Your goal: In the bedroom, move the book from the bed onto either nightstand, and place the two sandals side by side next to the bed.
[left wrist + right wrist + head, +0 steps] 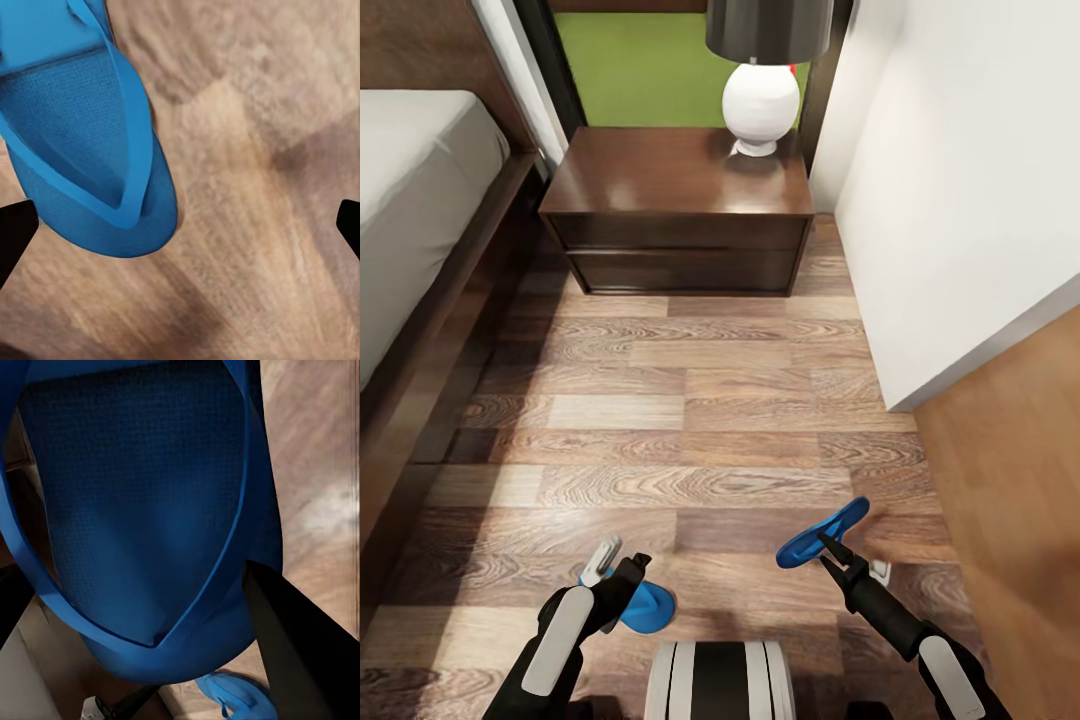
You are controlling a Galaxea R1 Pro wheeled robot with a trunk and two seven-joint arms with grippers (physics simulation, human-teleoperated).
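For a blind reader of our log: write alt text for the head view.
Each gripper carries a bright-blue sandal above the wood-plank floor: the left gripper one sandal, the right gripper the other. Ahead stands a dark-brown nightstand bearing a white lamp, with the bed along the left.

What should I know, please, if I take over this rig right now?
Right gripper: shut on a blue sandal, held up above the wood floor.
Left gripper: fingers look spread; the other sandal lies beside it, so I cannot tell whether it is held.
Bed is on the left, nightstand ahead with a lamp on top.
Done: neither sandal is placed yet.
Left: set both sandals side by side by the bed, then move the book.
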